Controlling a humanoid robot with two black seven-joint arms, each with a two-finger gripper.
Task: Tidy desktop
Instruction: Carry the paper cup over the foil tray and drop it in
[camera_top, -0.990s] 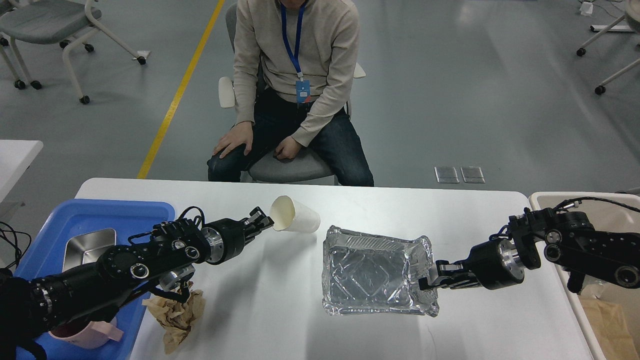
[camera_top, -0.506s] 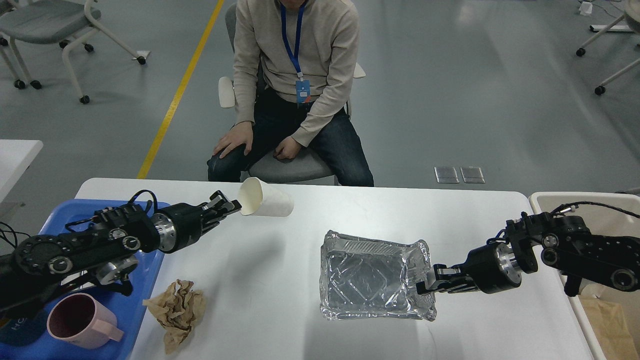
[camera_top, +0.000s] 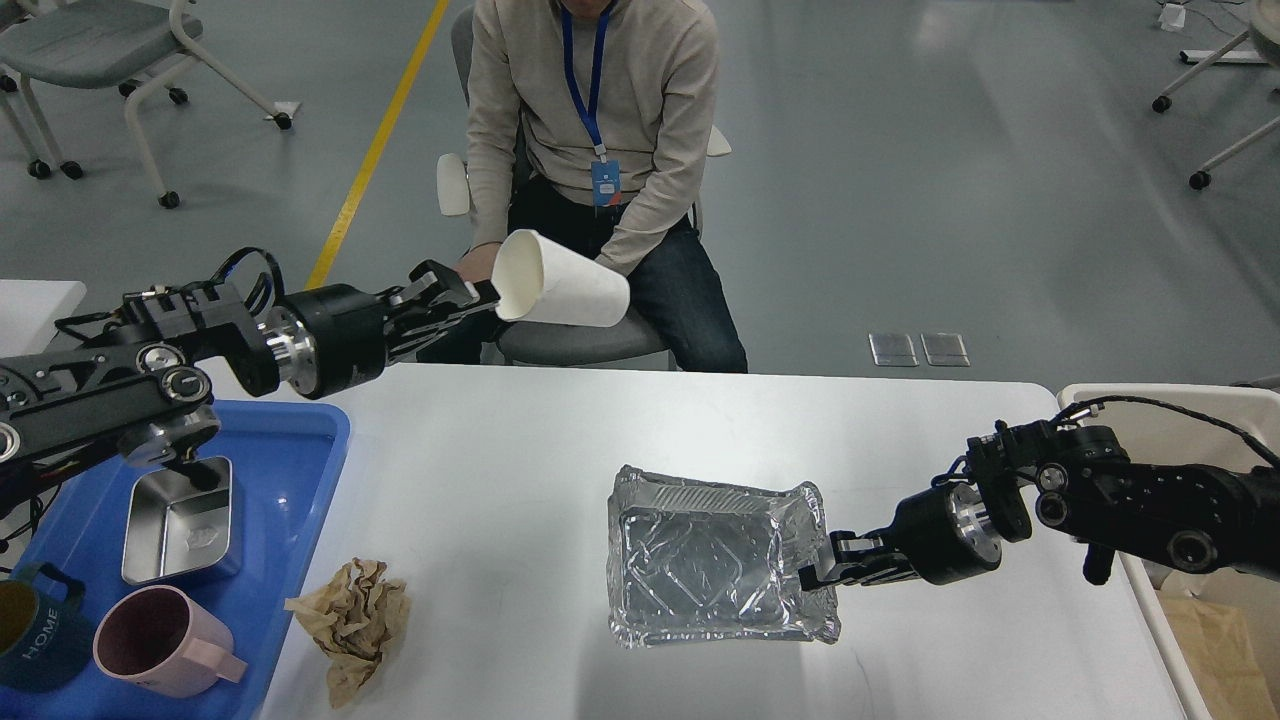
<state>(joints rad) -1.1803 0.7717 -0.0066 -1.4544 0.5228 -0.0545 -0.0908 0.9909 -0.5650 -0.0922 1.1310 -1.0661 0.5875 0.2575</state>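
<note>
The white desktop (camera_top: 520, 480) fills the lower part of the head view. My left gripper (camera_top: 478, 293) is shut on the rim of a white paper cup (camera_top: 560, 290) and holds it on its side, high above the desktop's far edge. My right gripper (camera_top: 815, 572) is shut on the right rim of a crinkled foil tray (camera_top: 710, 560) that is held a little above the desktop near the centre. A crumpled brown paper ball (camera_top: 352, 622) lies near the desktop's front left.
A blue plastic tray (camera_top: 290, 470) at the left holds a steel dish (camera_top: 180, 520), a pink mug (camera_top: 160, 640) and a dark mug (camera_top: 30, 635). A white bin (camera_top: 1140, 400) with brown paper stands at the right. A seated person (camera_top: 590, 150) is behind the desktop.
My left gripper has lifted the paper cup up and back from the desktop. My right gripper has moved the foil tray a little to the left and nearer the front edge.
</note>
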